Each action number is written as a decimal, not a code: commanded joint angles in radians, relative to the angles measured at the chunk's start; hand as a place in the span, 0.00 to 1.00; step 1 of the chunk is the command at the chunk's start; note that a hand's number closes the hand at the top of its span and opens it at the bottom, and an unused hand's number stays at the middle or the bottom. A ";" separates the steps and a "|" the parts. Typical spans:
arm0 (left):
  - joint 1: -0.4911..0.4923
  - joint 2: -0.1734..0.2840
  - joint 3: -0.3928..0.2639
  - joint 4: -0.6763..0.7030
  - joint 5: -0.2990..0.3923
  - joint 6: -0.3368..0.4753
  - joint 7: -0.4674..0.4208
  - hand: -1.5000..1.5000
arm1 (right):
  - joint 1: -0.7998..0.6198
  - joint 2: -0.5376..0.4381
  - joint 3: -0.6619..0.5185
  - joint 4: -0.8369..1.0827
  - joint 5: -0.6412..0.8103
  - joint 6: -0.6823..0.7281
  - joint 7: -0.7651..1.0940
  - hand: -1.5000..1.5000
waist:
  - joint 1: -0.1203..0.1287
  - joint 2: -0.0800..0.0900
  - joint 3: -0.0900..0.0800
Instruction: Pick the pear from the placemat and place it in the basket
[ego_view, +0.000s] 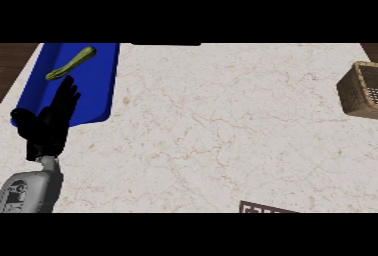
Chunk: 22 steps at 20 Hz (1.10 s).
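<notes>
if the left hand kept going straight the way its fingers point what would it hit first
Probably the green pear. The left hand is open over the blue placemat, fingers pointing up and slightly right toward the pear just beyond the fingertips. Its height above the mat is unclear, so it might pass over.

Deep blue flat placemat (88, 95) at ten o'clock, carrying a yellow-green elongated fruit (71, 63). Cream marble counter top (221, 130) veined in faint rust. Tan woven wicker basket (360, 90) at three o'clock. Black fingered left hand (53, 120) on a grey forearm (29, 192) at eight o'clock.
</notes>
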 joint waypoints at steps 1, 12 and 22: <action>-0.034 0.003 0.002 -0.010 -0.002 0.012 0.041 0.50 | 0.023 -0.071 0.053 -0.028 0.201 -0.134 -0.226 1.00 | 0.002 0.003 0.003; 0.031 -0.013 -0.012 -0.041 -0.006 -0.011 -0.002 0.50 | -0.212 0.102 0.100 0.346 0.460 -0.329 -0.362 1.00 | 0.008 -0.004 -0.001; 0.033 -0.006 -0.004 -0.028 -0.008 -0.021 0.007 0.50 | -0.308 0.071 0.185 0.530 0.624 -0.156 -0.385 1.00 | 0.003 -0.004 -0.001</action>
